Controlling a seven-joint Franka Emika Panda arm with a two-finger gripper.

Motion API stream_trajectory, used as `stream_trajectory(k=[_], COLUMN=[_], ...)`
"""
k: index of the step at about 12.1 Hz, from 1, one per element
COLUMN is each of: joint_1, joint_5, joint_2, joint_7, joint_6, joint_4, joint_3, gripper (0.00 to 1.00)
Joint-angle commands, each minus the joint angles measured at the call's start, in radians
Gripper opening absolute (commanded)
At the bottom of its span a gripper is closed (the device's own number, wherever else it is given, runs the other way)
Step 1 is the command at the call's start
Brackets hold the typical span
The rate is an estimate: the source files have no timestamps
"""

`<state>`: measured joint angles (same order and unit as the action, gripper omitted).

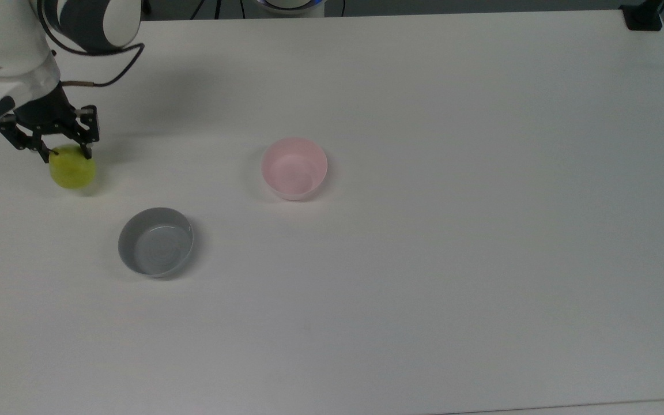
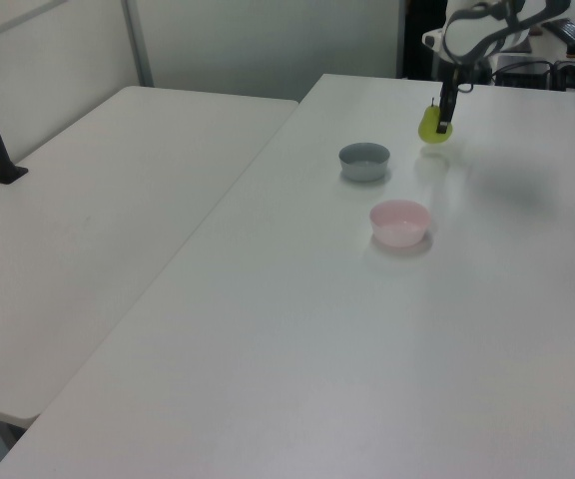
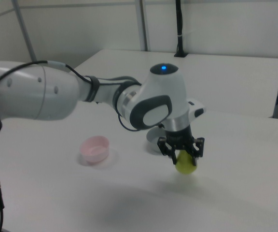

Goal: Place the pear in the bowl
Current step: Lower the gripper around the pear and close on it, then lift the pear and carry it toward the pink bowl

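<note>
The gripper [image 1: 68, 153] pinches the pear [image 1: 72, 168] around its wide middle between the jaws — smooth, rounded, likely slippery — hanging below them.

No legible text, label, brand, number or sign was found on any surface in the three views. The only light-bearing mark was an unlettered blue glow on the arm [image 3: 164, 68] in the right view.
</note>
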<state>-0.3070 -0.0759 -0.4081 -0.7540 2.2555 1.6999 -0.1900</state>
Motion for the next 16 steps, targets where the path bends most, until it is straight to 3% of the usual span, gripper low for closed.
stream_trajectory(k=[1, 5, 10, 12, 16], joint_1=[0.015, 0.083, 0.239, 0.317, 0.442], joint_5=[-0.015, -0.01, -0.002, -0.002, 0.001], joint_2=[0.121, 0.274, 0.413, 0.434, 0.434], joint_7=[0.016, 0.117, 0.303, 0.361, 0.45], joint_6=[-0.213, -0.431, -0.611, -0.629, -0.57], joint_4=[-0.038, -0.063, -0.062, -0.06, -0.014], joint_3=[0.0, 0.0, -0.023, -0.046, -0.039], gripper=[0.0, 0.0, 0.0, 0.0, 0.0])
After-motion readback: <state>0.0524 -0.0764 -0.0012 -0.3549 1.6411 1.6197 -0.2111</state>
